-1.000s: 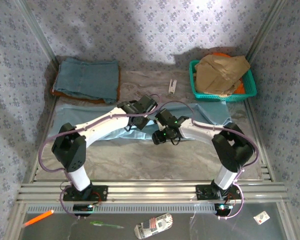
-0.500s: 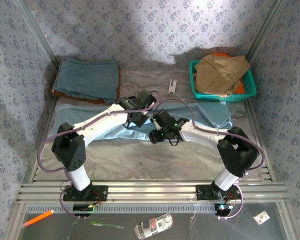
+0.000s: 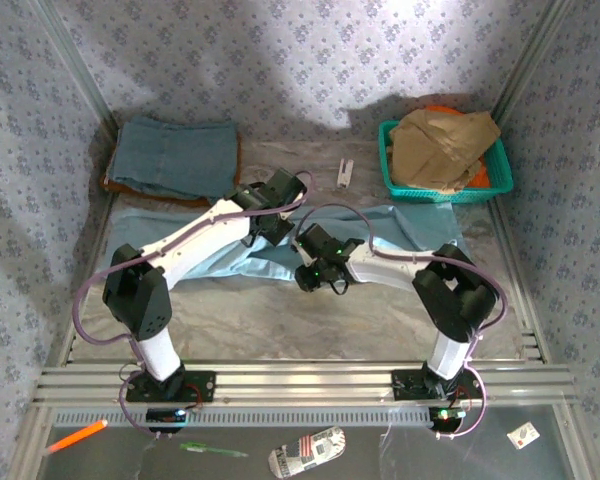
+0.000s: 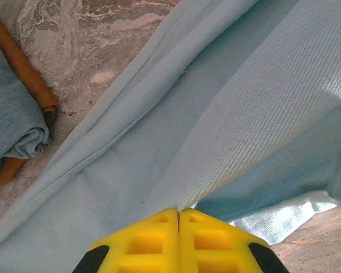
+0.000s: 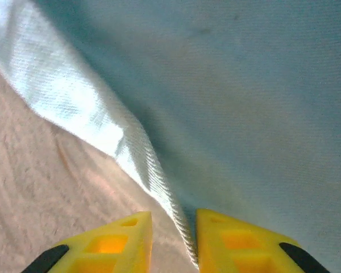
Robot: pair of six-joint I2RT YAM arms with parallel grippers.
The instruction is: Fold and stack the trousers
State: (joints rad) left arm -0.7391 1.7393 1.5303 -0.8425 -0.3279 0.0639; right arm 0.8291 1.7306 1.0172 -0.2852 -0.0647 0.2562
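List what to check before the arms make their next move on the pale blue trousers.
1. Grip of the left pincer on the trousers: ok, it is shut and a ridge of cloth rises to its tips.
2. Grip of the right pincer on the hem: not ok, the jaws stand apart with the hem in the gap.
3. Cloth lying flat: not ok, it is creased and one edge is lifted off the table.
4. Top of the folded denim garment free for stacking: ok.
5. Legs aligned: cannot tell, the arms cover the middle.
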